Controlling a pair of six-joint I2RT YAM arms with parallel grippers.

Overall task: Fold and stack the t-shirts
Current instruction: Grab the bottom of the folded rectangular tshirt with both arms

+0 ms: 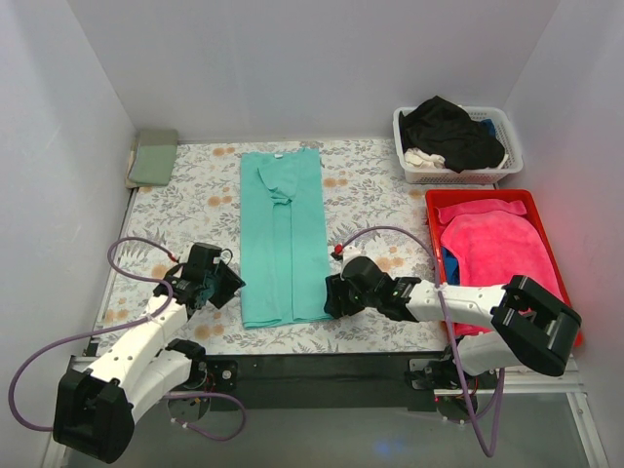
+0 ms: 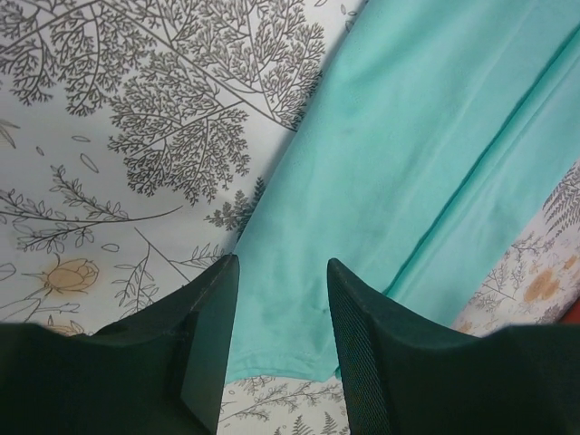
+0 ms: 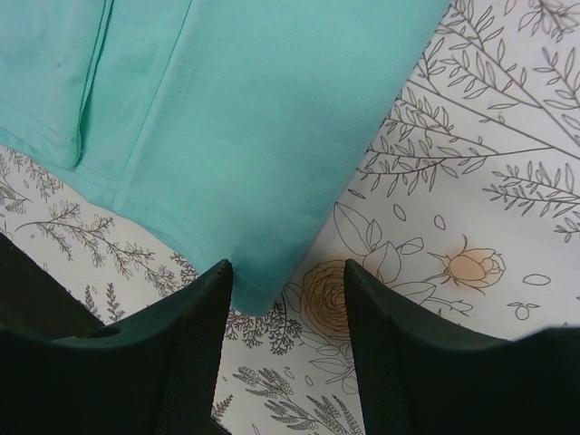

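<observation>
Tee (image 1: 283, 239) lies side-folded into a strip, left claw (image 2: 283, 317) and right claw (image 3: 286, 313) both part open at its 6 o'clock hem; cross-fold and stacking remain.

- My left wrist view cuts the tee (image 2: 408, 181) off at top and right; the left fingers (image 2: 204, 344) hide part of its hem
- Right wrist view loses it past top and left
- In the basket (image 1: 507, 122), black cloth (image 1: 448, 132) covers whatever lies beneath
- The right arm (image 1: 458, 302) hides the bin's (image 1: 432, 210) near edge
- Neck label (image 1: 276, 154): too small to read
</observation>
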